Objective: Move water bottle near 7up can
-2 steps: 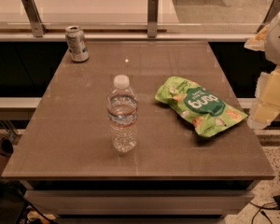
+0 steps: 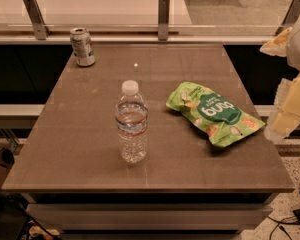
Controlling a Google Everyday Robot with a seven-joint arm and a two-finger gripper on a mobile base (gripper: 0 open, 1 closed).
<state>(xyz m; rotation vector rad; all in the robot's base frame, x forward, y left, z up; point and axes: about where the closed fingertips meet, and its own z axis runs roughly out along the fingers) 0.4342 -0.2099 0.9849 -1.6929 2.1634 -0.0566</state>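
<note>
Clear plastic water bottle [image 2: 132, 121] stands upright, cap up; claw [image 2: 290, 109] at right edge, open.

Green snack bag [image 2: 215, 115] on table [image 2: 80, 149]

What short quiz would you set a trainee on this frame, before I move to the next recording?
1. True or false: the water bottle stands upright, touching the green snack bag.
2. The 7up can stands at the table's: A far left corner; B near right corner; C middle.
3. Where is the gripper?
Key: 1 false, they stand apart. 2 A. 3 At the view's right edge, beyond the table's right side, apart from the bottle.
</note>
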